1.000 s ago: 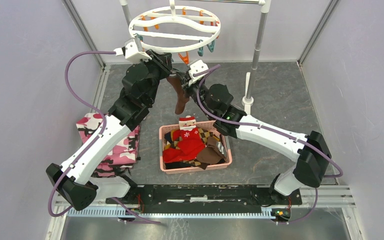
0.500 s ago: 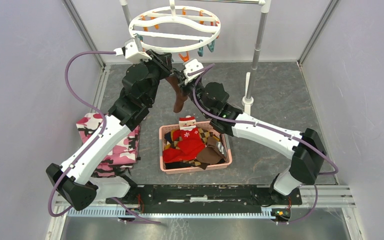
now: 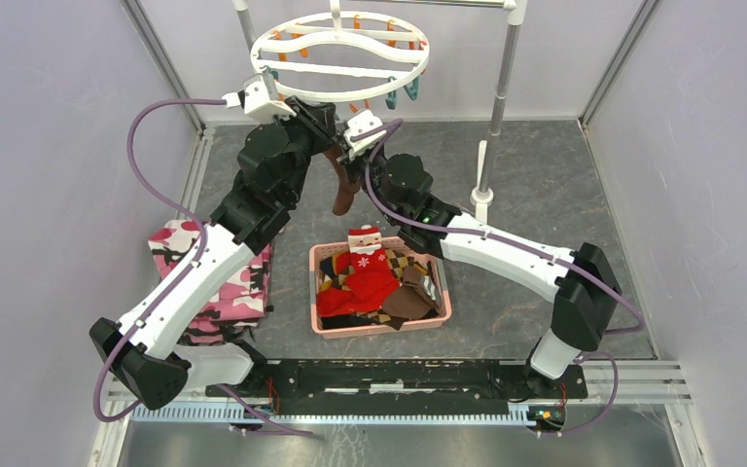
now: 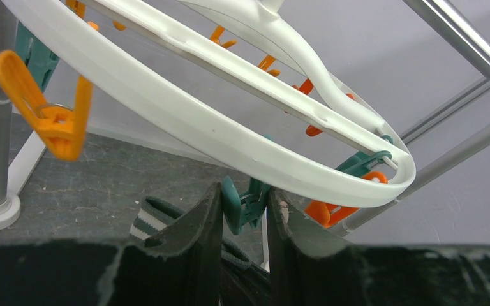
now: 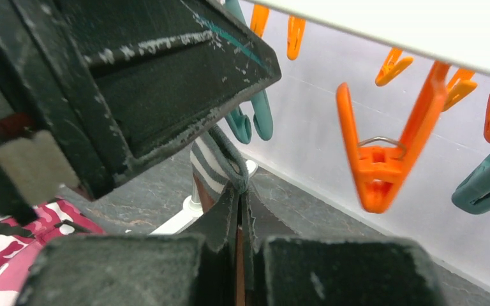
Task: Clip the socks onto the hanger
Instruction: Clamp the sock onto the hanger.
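The white ring hanger (image 3: 342, 89) hangs at the back, with orange and teal clips along its rim. In the left wrist view my left gripper (image 4: 245, 207) is shut on a teal clip (image 4: 247, 203) under the rim (image 4: 230, 137), pinching its handles. Just below and behind it lies the striped cuff (image 4: 148, 220) of a sock. My right gripper (image 5: 238, 199) is shut on that grey-and-white cuff (image 5: 217, 162), right under the left gripper's body (image 5: 134, 83). The dark brown sock (image 3: 343, 193) dangles below both grippers. A second sock of the pair is not distinguishable.
A pink basket (image 3: 379, 331) near the middle holds a red Santa sock (image 3: 365, 268) and argyle socks. A pink camouflage cloth (image 3: 216, 282) lies at the left. The rack pole (image 3: 501, 88) and its base (image 3: 483, 199) stand at the right. An orange clip (image 5: 383, 159) hangs beside my right gripper.
My right arm has carried the sock a little to the left, closer under the left gripper and the hanger rim. The left arm has stayed put on the clip.
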Controlling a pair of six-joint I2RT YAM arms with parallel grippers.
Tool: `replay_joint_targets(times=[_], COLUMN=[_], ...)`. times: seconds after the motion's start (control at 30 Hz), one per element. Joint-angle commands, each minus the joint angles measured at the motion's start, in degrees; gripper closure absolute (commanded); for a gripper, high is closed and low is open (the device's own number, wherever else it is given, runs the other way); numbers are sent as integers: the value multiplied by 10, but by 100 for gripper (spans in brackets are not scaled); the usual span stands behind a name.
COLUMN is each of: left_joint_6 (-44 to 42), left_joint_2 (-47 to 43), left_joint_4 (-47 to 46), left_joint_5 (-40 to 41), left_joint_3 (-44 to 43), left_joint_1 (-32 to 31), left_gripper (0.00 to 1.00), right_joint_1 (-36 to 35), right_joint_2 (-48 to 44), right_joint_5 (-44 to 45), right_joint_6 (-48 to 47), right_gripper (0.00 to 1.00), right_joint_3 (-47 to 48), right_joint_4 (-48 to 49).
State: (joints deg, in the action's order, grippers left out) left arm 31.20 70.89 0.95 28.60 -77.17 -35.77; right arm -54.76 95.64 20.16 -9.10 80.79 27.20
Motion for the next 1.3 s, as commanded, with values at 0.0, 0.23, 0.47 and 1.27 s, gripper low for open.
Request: replay_joint_targets(times=[0.0, 0.23, 0.47, 1.27], left_joint_6=[21, 24, 29, 33], left_joint_2=[-5, -7, -6, -2], left_joint_4=[-13, -13, -12, -12], left_joint_5=[2, 0, -4, 2], left_joint_3=[-5, -1, 0, 8], left_joint_1=[-2, -2, -2, -2], left_gripper=[87, 86, 87, 86], right_joint_1=[-3, 7, 10, 11], right_joint_2=[5, -9, -17, -52], right_joint_5=[30, 45, 37, 13], right_joint_6=[-7, 2, 7, 27], right_gripper=[100, 100, 100, 100], right_joint_3=[23, 0, -13, -49], right_joint_4=[-5, 34, 66, 100])
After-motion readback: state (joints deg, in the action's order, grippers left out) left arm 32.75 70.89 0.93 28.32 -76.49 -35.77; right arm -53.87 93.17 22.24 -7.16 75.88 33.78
